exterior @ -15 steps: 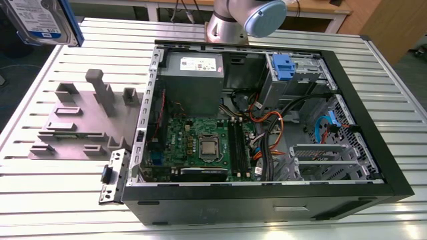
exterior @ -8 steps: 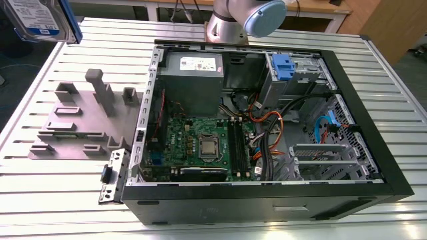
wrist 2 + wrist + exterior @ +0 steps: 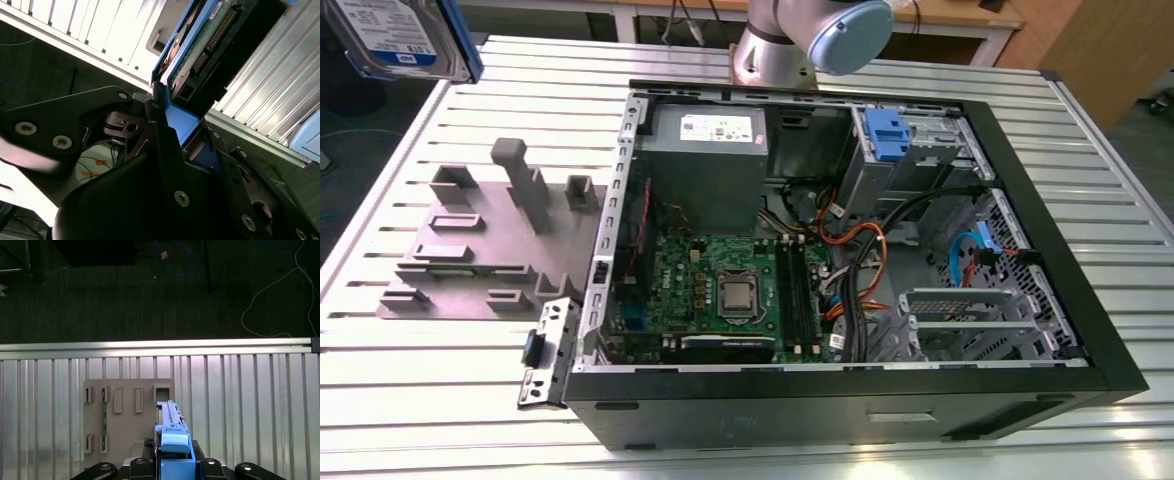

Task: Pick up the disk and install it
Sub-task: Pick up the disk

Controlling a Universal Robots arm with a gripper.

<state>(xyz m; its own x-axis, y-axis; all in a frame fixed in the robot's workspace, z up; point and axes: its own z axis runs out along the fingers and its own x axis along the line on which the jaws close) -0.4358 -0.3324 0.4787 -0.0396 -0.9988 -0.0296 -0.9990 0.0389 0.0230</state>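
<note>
Pickup looks done to me: the gripper (image 3: 172,467) has its jaws clamped tight on the disk (image 3: 169,425), held in the air over the grey fixture (image 3: 120,410), well apart from the open computer case (image 3: 854,250), so the install isn't done yet.

Exterior view overlooks the table (image 3: 454,400); both wrist views share the disk (image 3: 172,437) (image 3: 200,45)

In the exterior view, at twelve o'clock, the arm (image 3: 771,50) is a silver-grey tube with a round pale-blue cap (image 3: 850,33) at its two o'clock. In the second wrist view the gripper (image 3: 187,131) is matte black — flat, angular link plates dotted with bright silver screw heads (image 3: 181,198).
</note>
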